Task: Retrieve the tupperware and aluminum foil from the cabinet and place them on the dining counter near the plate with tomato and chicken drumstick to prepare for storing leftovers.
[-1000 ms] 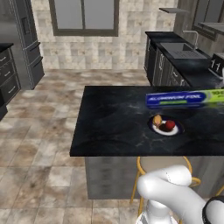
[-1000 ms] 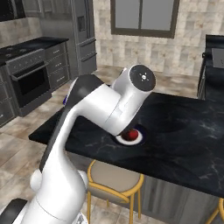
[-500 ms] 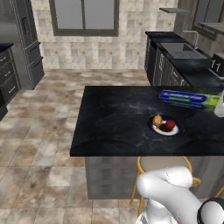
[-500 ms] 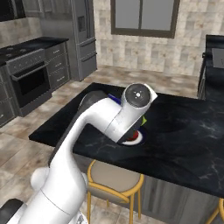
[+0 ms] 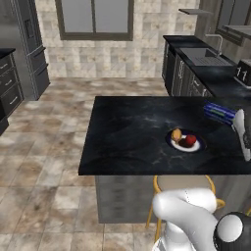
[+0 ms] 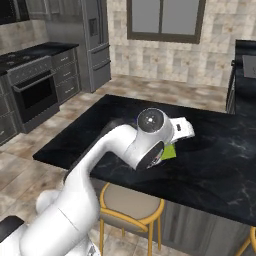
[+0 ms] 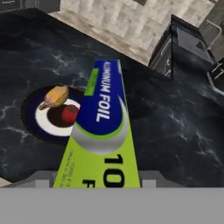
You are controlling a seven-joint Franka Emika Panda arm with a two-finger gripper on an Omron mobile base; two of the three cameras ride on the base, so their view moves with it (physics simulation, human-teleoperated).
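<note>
Dark blue with white lettering and a lime-green near end, the aluminum foil (image 7: 103,131) box runs lengthwise up the middle of the hand view, from the bottom edge out over the dining counter (image 7: 175,131). We read the words ALUMINUM FOIL on its top face. The box is carried in the gripper (image 5: 240,128): in the left base view we see its blue end (image 5: 219,112) projecting from the pale hand at the right edge of the frame, above the black marbled top. The fingertips themselves show on either side of the box in the hand view, so we judge the jaws to be clamped on the box's sides rather than spread free.

In the right base view the arm (image 6: 115,160) bends over the near edge of the counter, and a lime-green corner of the box (image 6: 168,152) shows just below the wrist joint.

The plate (image 7: 48,124) lies on the counter to the left of the box in the hand view. We see a dark rim and a white ring inside it. On it rest the tomato (image 7: 69,113) and the chicken drumstick (image 7: 54,96), close to each other. The left base view places the plate (image 5: 185,145) near the front edge of the counter (image 5: 127,132), left of the gripper, with the tomato (image 5: 190,140) beside the chicken drumstick (image 5: 176,135).

A yellow-framed stool (image 6: 127,205) stands under the counter's near side.
</note>
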